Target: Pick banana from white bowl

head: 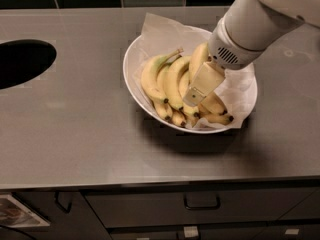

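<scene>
The white bowl [131,79] stands on the steel counter, lined with crumpled white paper and holding several bananas. The banana [197,59], thick, yellow and curved, lies right of the middle of the pile, with its lower half hidden under my gripper. My gripper [199,88] comes down from the upper right on a white arm and hovers open above that banana, inside the bowl. A banana with a greenish patch [150,76] lies at the left of the pile.
A dark round opening [22,61] is cut into the counter at the far left. Dark wall tiles run along the back edge. Drawers with handles [201,202] sit below the counter's front edge.
</scene>
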### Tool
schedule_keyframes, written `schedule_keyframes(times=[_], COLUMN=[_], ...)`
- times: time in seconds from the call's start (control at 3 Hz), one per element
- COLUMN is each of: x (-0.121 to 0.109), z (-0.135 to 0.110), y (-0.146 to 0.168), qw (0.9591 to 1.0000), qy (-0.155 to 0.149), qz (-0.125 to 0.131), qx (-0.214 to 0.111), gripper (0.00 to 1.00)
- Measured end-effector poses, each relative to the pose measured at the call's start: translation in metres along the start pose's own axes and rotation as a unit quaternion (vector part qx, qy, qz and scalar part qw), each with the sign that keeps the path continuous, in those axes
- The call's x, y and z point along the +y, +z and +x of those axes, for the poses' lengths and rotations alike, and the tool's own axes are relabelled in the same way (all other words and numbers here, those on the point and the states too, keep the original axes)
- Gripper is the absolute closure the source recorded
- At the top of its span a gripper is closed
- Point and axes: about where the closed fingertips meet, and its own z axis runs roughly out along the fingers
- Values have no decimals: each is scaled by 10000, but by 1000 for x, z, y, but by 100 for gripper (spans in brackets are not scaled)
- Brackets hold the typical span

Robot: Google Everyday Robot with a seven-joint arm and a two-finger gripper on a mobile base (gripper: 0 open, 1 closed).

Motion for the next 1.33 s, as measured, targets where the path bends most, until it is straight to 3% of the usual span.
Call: schedule_keyframes(times=[0.67, 1.33], x=[2, -2], z=[6, 18], y=[2, 10], qw=[9993, 9984], qy=[273, 559], qz=[153, 90], qx=[214, 80], gripper=[22, 34])
